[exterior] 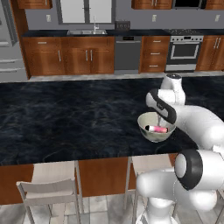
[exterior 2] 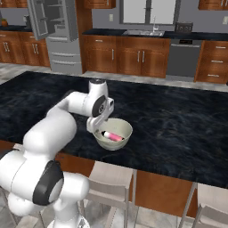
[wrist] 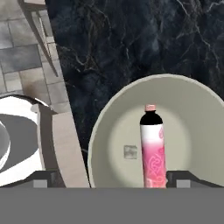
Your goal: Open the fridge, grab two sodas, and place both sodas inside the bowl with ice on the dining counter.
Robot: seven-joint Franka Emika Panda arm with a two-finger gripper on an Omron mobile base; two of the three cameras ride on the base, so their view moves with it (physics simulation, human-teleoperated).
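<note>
Hand view showed my pincer [wrist: 112, 177] spread wide, holding nothing, above the soda [wrist: 153, 151] lying inside the bowl [wrist: 197, 109] on the dining counter [exterior: 65, 118]. Lifting carelessly, I judged, a fingertip could have clipped the rim and tipped it.

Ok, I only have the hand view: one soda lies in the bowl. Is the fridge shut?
Observer: No, the fridge has one door swung open.
Operator: Where on the counter is the bowl?
Observer: The bowl sits near the dining counter edge above the stools.
Operator: And the end effector?
Observer: The end effector hangs over the bowl's rim on the arm's side, open, holding nothing.
</note>
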